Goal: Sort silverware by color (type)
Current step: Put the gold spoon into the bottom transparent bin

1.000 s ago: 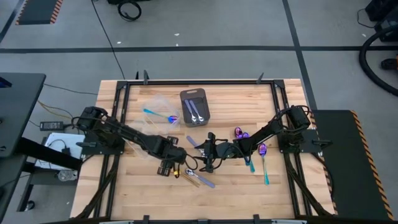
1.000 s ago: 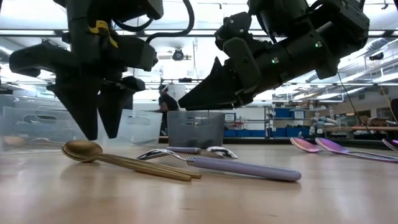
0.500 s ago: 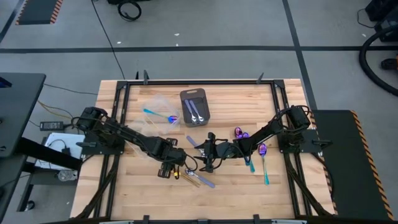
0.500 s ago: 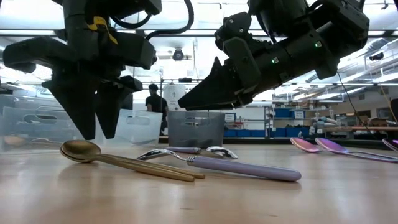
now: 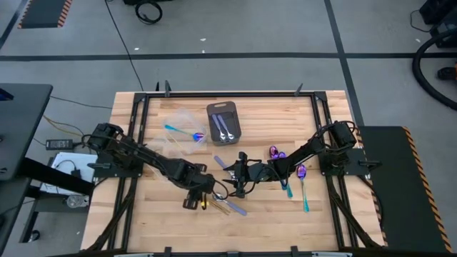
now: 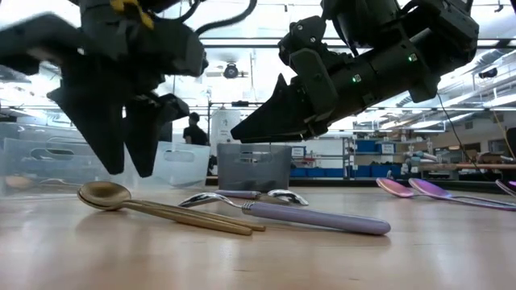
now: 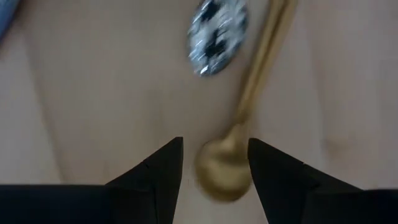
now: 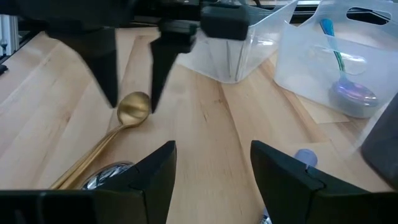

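Note:
Two gold spoons (image 5: 208, 203) lie together flat on the table near its front, beside a silver spoon with a lilac handle (image 5: 235, 208). My left gripper (image 5: 194, 201) is open and points down. Its fingers stand on either side of a gold spoon's bowl (image 7: 221, 174), just above it in the low view (image 6: 103, 194), and touch nothing. My right gripper (image 5: 235, 178) is open and empty. It hovers over the table's middle and looks toward the gold spoon (image 8: 134, 109).
A dark grey tray (image 5: 224, 123) with silver spoons stands at the far middle. Left of it is a clear tub (image 5: 182, 128) holding a purple-bowled, teal-handled spoon. More purple spoons (image 5: 300, 171) lie to the right, under my right arm. Another lilac-handled spoon (image 5: 221, 163) lies mid-table.
My left gripper has gone a little toward the table's near edge, staying open and pointing down over the gold spoons' bowl end. My right arm has kept still.

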